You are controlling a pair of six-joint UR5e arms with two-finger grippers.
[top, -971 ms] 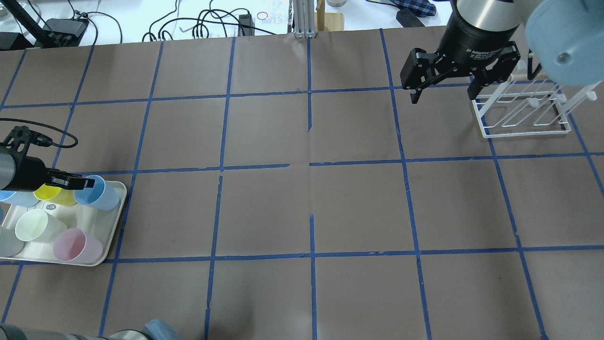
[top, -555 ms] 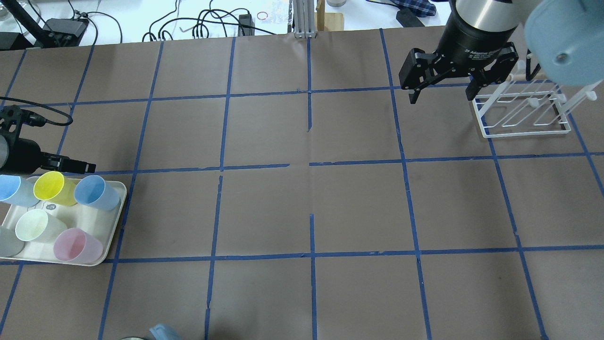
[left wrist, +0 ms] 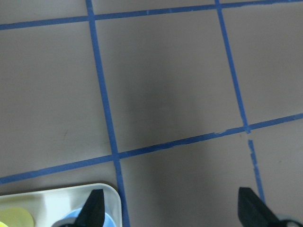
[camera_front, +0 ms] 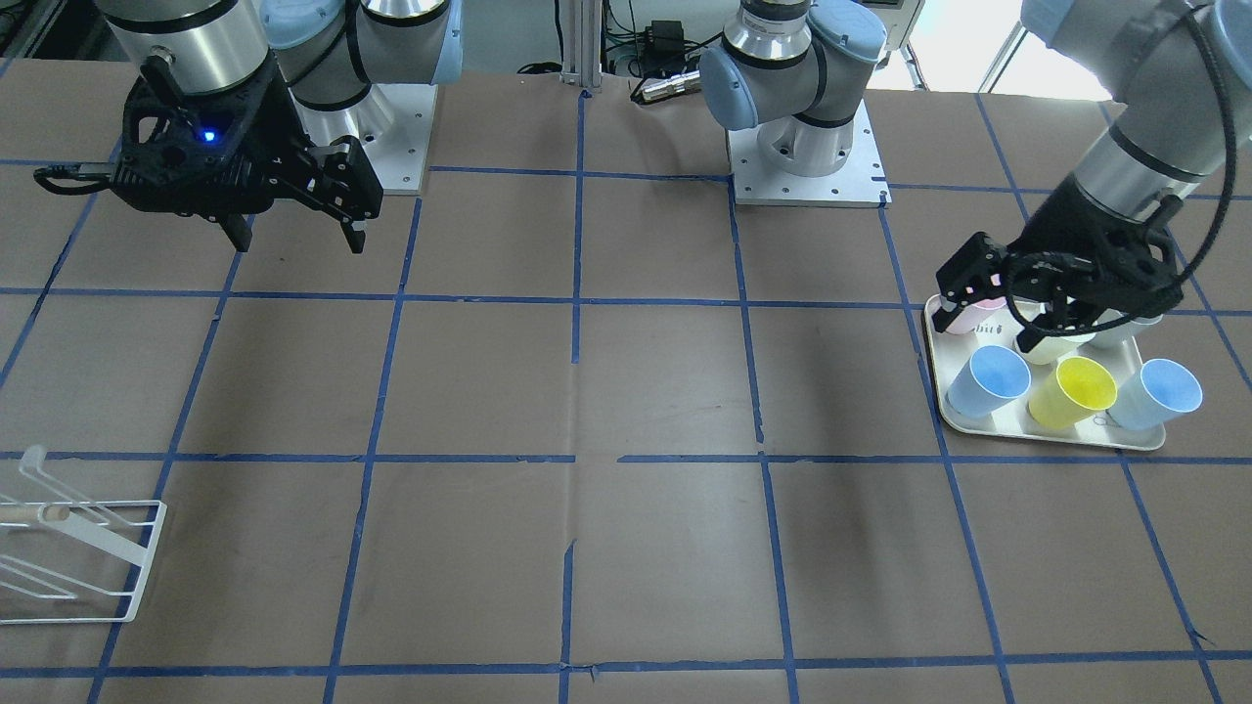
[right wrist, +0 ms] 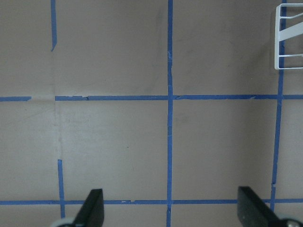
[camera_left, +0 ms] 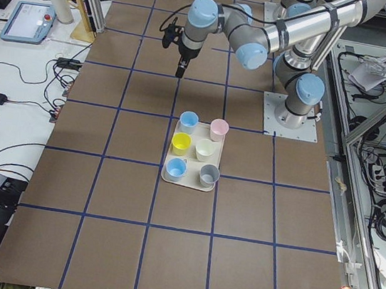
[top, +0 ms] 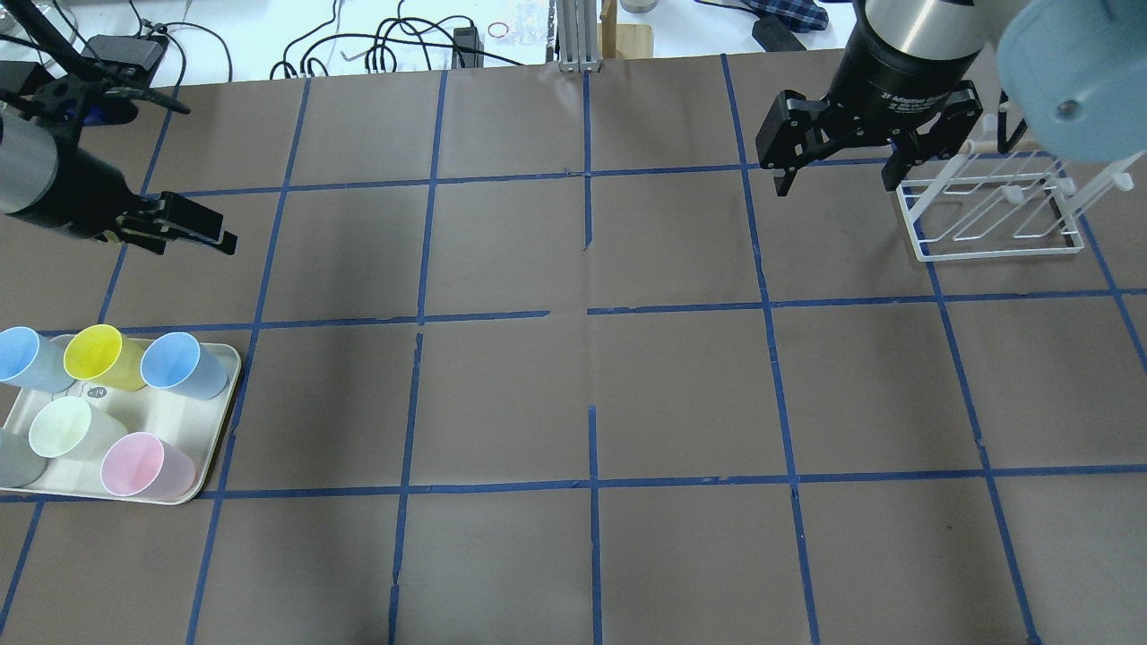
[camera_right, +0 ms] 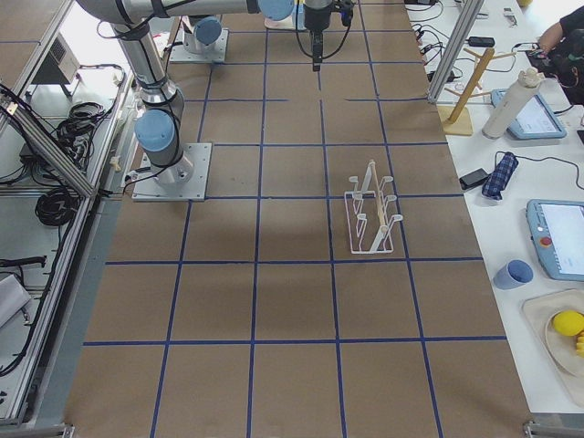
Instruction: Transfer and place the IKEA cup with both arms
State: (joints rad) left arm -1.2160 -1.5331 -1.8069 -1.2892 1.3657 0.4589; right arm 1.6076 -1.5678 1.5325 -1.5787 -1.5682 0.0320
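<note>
The IKEA cup (top: 182,365) is sky blue and stands upright at the tray's corner nearest the table's middle; it also shows in the front view (camera_front: 988,381) and the left view (camera_left: 188,121). Its rim shows at the bottom of the left wrist view (left wrist: 71,221). My left gripper (top: 219,231) is open and empty, raised above the table on the far side of the tray (top: 219,421), apart from every cup. Its fingertips (left wrist: 94,208) stand wide apart. My right gripper (top: 840,184) is open and empty, hovering beside the white wire rack (top: 990,210).
The tray also holds a paler blue cup (top: 27,358), a yellow cup (top: 99,354), a pale green cup (top: 67,430), a pink cup (top: 139,466) and a grey cup (top: 13,457). Blue tape lines cross the brown table.
My left gripper has risen from just over the yellow and sky blue cups and moved off toward the table's far side, opening wide, and is empty. The cups have not moved. The right arm barely shifted.
</note>
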